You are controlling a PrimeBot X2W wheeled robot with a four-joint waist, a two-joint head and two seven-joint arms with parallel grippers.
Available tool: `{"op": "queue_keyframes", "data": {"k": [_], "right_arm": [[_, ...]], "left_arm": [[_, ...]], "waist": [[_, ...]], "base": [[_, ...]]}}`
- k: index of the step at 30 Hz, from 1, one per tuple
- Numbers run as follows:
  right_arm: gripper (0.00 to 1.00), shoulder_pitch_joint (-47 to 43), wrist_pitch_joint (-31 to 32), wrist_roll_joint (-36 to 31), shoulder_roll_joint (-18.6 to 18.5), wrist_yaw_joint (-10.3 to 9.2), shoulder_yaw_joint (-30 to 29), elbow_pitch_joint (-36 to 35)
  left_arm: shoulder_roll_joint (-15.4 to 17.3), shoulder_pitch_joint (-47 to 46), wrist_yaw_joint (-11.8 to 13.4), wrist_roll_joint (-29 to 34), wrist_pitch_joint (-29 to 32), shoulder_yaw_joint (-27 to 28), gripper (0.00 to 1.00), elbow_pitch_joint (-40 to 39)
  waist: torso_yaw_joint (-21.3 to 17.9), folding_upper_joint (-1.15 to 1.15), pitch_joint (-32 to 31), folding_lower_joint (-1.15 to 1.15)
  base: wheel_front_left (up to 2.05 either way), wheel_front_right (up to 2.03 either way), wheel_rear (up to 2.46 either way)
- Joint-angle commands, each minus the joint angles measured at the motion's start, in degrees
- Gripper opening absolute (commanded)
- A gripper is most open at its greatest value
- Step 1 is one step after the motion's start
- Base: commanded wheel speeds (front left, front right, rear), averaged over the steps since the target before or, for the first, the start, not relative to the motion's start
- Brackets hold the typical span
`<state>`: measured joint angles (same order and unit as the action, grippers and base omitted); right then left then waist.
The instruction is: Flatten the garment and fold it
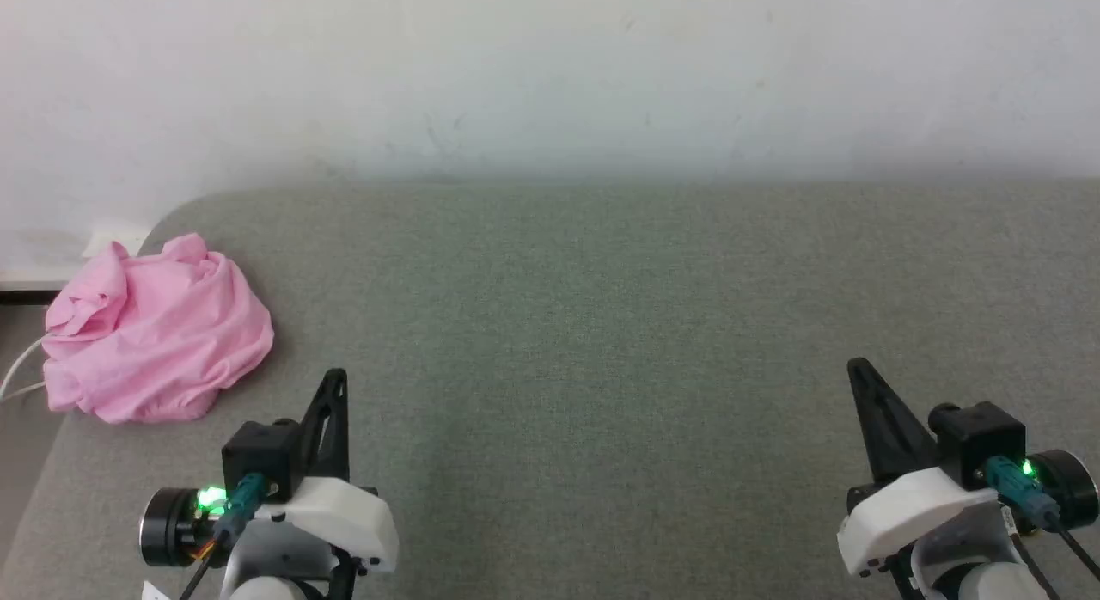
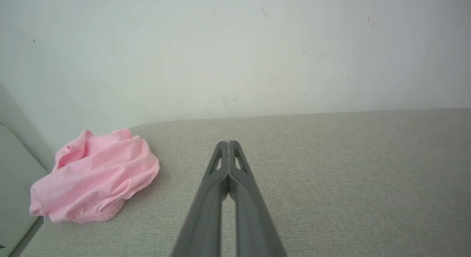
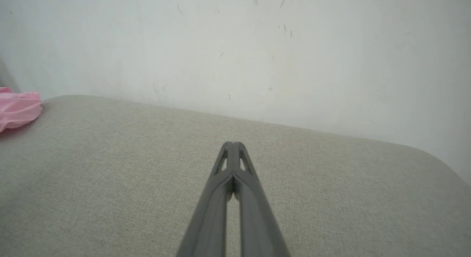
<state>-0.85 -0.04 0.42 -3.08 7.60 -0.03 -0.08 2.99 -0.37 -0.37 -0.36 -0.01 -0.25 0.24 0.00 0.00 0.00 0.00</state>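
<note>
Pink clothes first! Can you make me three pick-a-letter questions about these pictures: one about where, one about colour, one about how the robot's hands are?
1. Where is the garment on the grey cushion?
A. at the left end
B. in the middle
C. at the right end

2. What colour is the wall?
A. blue
B. white
C. yellow

3. How are the left gripper and right gripper?
A. both shut and empty
B. both wide open
C. both holding cloth

Answers:
1 A: the head view shows it heaped by the cushion's left edge.
2 B: it looks plain white behind the cushion.
3 A: each wrist view shows fingertips touching, nothing between.
</note>
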Motion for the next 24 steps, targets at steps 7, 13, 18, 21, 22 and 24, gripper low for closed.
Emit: {"op": "queue_keyframes", "data": {"k": [7,13,18,21,22,24], "right_arm": [[0.0,0.85,0.04,-0.42,0.21,-0.11,0.03,0.08],[0.0,0.85,0.04,-0.42,0.21,-0.11,0.03,0.08],[0.0,0.85,0.04,-0.42,0.21,-0.11,0.03,0.08],[0.0,0.85,0.04,-0.42,0.21,-0.11,0.03,0.08],[0.0,0.85,0.04,-0.42,0.21,-0.11,0.03,0.08],[0.0,0.85,0.04,-0.42,0.21,-0.11,0.03,0.08]], "left_arm": [[-0.12,0.37,0.37,0.36,0.01,0.25,0.0,-0.24],[-0.12,0.37,0.37,0.36,0.01,0.25,0.0,-0.24],[-0.12,0.37,0.37,0.36,0.01,0.25,0.0,-0.24],[-0.12,0.37,0.37,0.36,0.01,0.25,0.0,-0.24],[-0.12,0.37,0.37,0.36,0.01,0.25,0.0,-0.24],[-0.12,0.37,0.37,0.36,0.01,0.25,0.0,-0.24]], "waist": [[0.0,0.0,0.0,0.0],[0.0,0.0,0.0,0.0],[0.0,0.0,0.0,0.0],[0.0,0.0,0.0,0.0],[0.0,0.0,0.0,0.0],[0.0,0.0,0.0,0.0]], "base": [[0.0,0.0,0.0],[0.0,0.0,0.0],[0.0,0.0,0.0],[0.0,0.0,0.0],[0.0,0.0,0.0],[0.0,0.0,0.0]]}}
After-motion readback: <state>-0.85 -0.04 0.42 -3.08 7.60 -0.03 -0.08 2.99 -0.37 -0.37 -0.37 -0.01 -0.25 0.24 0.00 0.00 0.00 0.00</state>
